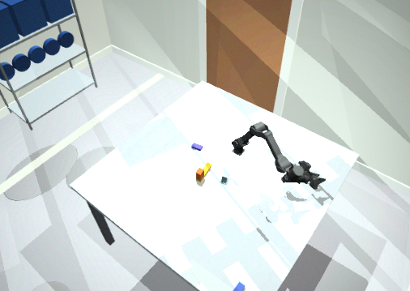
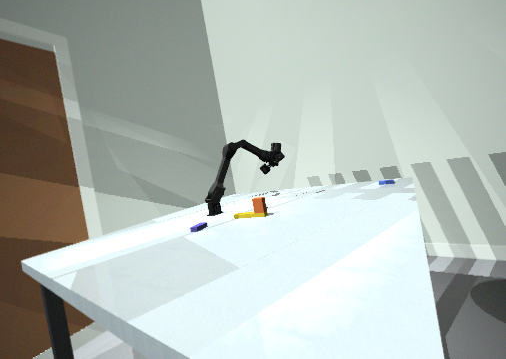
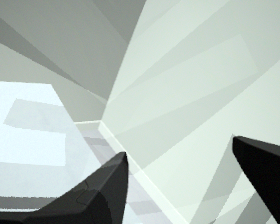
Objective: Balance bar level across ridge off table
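Observation:
A yellow bar [image 1: 207, 168] [image 2: 244, 215] lies flat on the white table [image 1: 162, 210] [image 2: 310, 279], with one end against the orange ridge block [image 1: 200, 173] [image 2: 259, 205]. My gripper [image 1: 318, 181] [image 2: 265, 168] [image 3: 180, 151] is open and empty. It hangs in the air well away from the bar, out over the table's right side. In the wrist view I see only the two dark fingers, the wall and a bit of table; the bar and the ridge are out of that view.
A small teal cube [image 1: 224, 180] sits just right of the ridge. A purple block [image 1: 197, 147] [image 2: 198, 226] lies behind it, and a blue block [image 1: 239, 286] [image 2: 386, 182] lies at the table's edge. A shelf rack [image 1: 40, 44] stands off the table.

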Controlling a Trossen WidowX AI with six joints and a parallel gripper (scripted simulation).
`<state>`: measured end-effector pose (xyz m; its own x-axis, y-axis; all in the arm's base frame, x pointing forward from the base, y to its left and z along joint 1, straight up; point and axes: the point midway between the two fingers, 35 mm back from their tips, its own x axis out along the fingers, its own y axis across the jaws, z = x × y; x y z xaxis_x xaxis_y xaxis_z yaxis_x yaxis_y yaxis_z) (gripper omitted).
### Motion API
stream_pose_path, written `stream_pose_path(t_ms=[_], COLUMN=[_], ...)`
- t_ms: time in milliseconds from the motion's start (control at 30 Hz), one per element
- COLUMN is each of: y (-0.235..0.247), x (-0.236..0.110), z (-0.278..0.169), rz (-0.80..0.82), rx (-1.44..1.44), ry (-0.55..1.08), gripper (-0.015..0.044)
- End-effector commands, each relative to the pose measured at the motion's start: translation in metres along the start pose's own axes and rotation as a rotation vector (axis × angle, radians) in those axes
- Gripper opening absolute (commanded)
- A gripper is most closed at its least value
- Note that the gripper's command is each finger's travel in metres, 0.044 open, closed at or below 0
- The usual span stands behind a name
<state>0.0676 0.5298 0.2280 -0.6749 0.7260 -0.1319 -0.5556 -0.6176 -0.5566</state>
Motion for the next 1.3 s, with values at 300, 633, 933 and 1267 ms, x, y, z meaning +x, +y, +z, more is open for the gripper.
stream_pose_path(t_ms=[300, 633, 933, 1267], y=[-0.026, -0.039, -0.042, -0.035], x=[-0.066, -0.127, -0.184, -0.249], z=[-0.033, -0.06, -0.079, -0.095], rz=[-0.155, -0.34, -0.537, -0.789], rx=[0.391, 0.795, 1.152, 1.535], ry=[0.147, 0.246, 0.294, 0.296], gripper=[0.0315, 0.0315, 0.0315, 0.0315])
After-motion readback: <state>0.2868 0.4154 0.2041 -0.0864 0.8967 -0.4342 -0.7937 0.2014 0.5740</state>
